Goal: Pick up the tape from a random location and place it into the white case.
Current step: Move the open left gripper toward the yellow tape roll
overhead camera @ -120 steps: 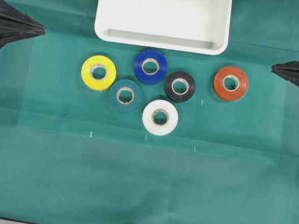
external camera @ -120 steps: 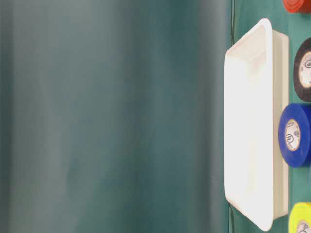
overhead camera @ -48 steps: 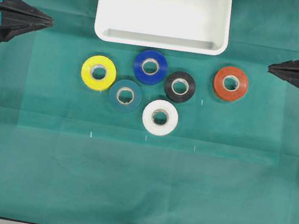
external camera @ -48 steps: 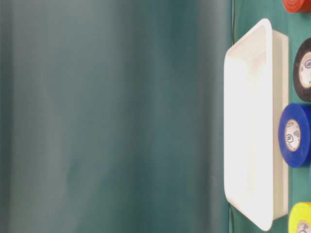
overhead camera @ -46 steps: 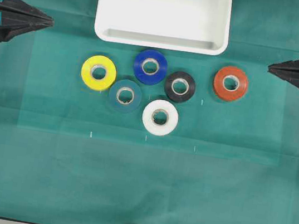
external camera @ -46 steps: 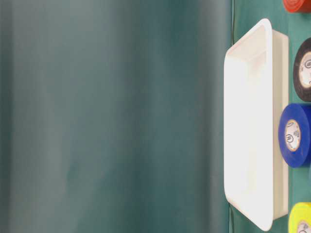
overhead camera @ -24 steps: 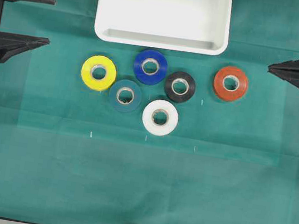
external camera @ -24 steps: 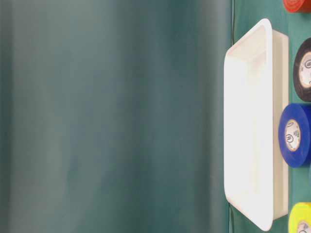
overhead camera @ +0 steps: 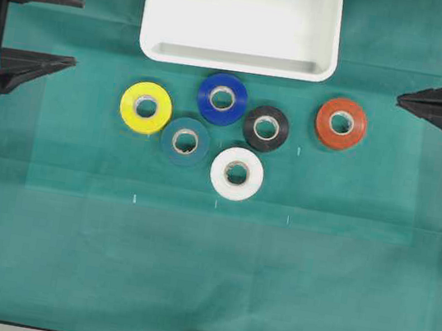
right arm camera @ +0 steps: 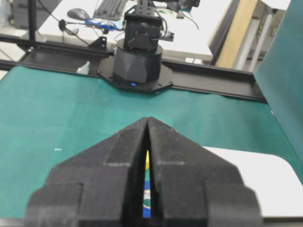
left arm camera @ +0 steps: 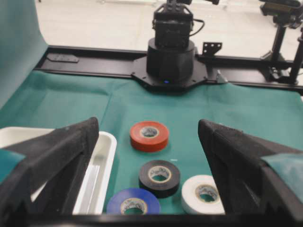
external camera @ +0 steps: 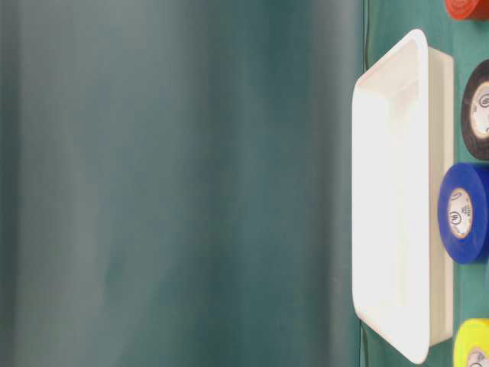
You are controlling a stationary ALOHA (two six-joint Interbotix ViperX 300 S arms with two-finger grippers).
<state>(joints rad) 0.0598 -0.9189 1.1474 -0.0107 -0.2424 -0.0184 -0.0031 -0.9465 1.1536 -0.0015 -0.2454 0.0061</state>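
Note:
The yellow tape (overhead camera: 146,107) lies flat on the green cloth, leftmost in a cluster of rolls, and its edge shows at the table-level view's bottom right (external camera: 474,345). Behind the cluster sits the white case (overhead camera: 236,61), holding nothing, also seen side-on (external camera: 397,199). My left gripper (overhead camera: 76,32) stands open at the left edge, well apart from the tape, nothing between its fingers. In the left wrist view the gripper (left arm camera: 147,127) frames other rolls and the case's corner (left arm camera: 102,161); the tape is out of that view. My right gripper (overhead camera: 399,98) is shut at the right edge, empty.
Other rolls lie around the tape: teal (overhead camera: 185,141) just right and nearer, blue (overhead camera: 222,98), black (overhead camera: 266,128), white (overhead camera: 236,173), and orange-red (overhead camera: 340,123) farthest right. Bare green cloth covers the near half of the table.
My left gripper has gone from shut to wide open. The right gripper and all the rolls have stayed where they were.

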